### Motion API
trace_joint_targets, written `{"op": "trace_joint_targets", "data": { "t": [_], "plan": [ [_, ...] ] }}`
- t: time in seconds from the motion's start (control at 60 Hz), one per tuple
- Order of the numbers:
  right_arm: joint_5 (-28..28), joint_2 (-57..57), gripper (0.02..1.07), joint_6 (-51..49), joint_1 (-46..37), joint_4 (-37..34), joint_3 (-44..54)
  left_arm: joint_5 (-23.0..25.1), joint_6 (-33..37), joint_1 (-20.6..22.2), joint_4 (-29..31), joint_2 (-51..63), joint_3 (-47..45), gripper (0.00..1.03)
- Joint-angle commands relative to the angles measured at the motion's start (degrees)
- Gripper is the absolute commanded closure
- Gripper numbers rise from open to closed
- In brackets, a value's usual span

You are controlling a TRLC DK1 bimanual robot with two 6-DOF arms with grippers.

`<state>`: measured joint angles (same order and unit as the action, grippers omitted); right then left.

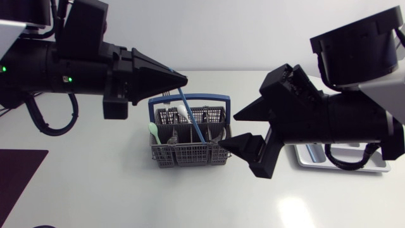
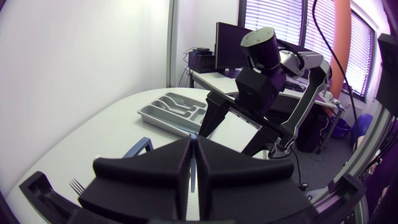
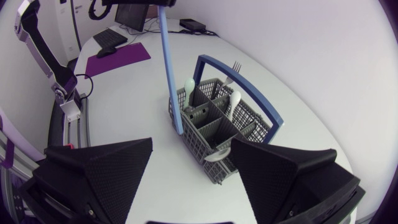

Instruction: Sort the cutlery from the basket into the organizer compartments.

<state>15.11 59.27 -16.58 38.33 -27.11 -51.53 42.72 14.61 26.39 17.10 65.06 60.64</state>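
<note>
— Where is the blue utensil (image 1: 192, 114) held?
— It is clamped in the left claw (image 1: 183, 80) (its lower end is seen clear of the basket (image 1: 190, 154)).
— And the right claw (image 1: 228, 131)?
— It is held apart, just right of the basket; the organizer (image 1: 304, 158) is set farther right.

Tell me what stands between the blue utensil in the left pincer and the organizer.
The right arm: the open right pincer hangs beside the basket on the organizer's side, and the arm overhangs part of the organizer.
</note>
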Motion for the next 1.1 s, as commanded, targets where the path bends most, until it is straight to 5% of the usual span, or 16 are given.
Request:
{"op": "trace_joint_targets", "data": {
  "t": [0.0,0.433,0.783,1.083],
  "plan": [
    [0.71,0.76,0.24,-0.82,1.14,1.10,-0.77,1.40,-3.01,0.68,0.30,2.00,2.55,1.00],
    [1.06,1.29,0.48,0.23,3.95,3.65,-0.06,2.98,-7.76,4.90,-0.14,9.12,7.91,1.00],
    [1.06,1.12,1.00,0.23,3.77,4.17,0.55,3.07,-9.51,5.69,0.12,11.85,10.46,1.00],
    [1.06,0.94,1.01,0.76,3.86,4.26,1.43,3.77,-10.57,5.60,0.21,11.93,10.90,1.00]
  ]
}}
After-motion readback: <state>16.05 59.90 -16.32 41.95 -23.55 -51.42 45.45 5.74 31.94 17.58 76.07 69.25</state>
